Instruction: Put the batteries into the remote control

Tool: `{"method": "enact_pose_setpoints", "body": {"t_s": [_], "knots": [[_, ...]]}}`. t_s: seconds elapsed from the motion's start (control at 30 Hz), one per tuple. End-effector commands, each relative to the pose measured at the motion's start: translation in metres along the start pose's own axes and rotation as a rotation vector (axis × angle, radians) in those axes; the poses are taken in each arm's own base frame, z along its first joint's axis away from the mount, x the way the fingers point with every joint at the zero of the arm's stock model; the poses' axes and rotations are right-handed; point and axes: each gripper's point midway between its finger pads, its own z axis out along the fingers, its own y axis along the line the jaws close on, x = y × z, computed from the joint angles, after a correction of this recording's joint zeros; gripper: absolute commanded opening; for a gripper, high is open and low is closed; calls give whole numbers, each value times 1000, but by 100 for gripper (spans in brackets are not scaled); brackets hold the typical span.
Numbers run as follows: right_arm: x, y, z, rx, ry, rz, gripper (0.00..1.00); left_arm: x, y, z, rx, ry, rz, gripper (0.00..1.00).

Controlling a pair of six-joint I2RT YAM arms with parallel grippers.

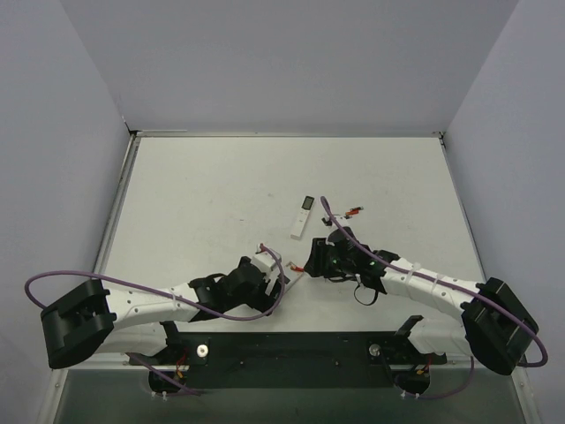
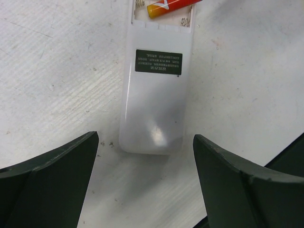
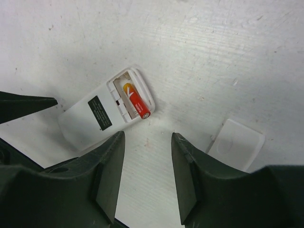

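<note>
- Your left gripper (image 2: 145,137) stands wide open, straddling the near end of the remote control (image 2: 154,109) without touching it;
- the remote control lies label up on the table (image 3: 213,47); a red-and-yellow battery (image 3: 135,100) sits tilted in its open compartment (image 3: 121,80);
- your right gripper (image 3: 147,137) hangs partly open and empty near that battery; the loose battery cover (image 3: 237,142) lies to its right.
</note>
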Motion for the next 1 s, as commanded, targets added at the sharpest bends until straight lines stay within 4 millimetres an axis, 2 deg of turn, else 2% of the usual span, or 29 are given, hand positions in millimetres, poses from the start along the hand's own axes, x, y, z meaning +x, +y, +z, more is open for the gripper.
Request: {"method": "enact_pose_setpoints", "body": {"t_s": [0.0, 0.17, 0.43, 0.7, 0.9, 0.97], "knots": [[-21, 14, -3, -94, -49, 22, 39, -35, -6, -3, -10, -89, 54, 92], [-20, 23, 2, -140, -19, 73, 39, -33, -9, 6, -7, -65, 105, 92], [-9, 17, 15, -121, 26, 113, 39, -28, -16, 16, -7, -9, 148, 90], [-4, 6, 25, -83, 46, 135, 31, -20, -18, 21, -4, 34, 164, 84], [-7, 10, 28, -106, 41, 145, 30, -17, -20, 23, 5, 51, 162, 80], [-8, 10, 30, -107, 40, 151, 30, -17, -22, 24, 9, 54, 162, 75]]}}
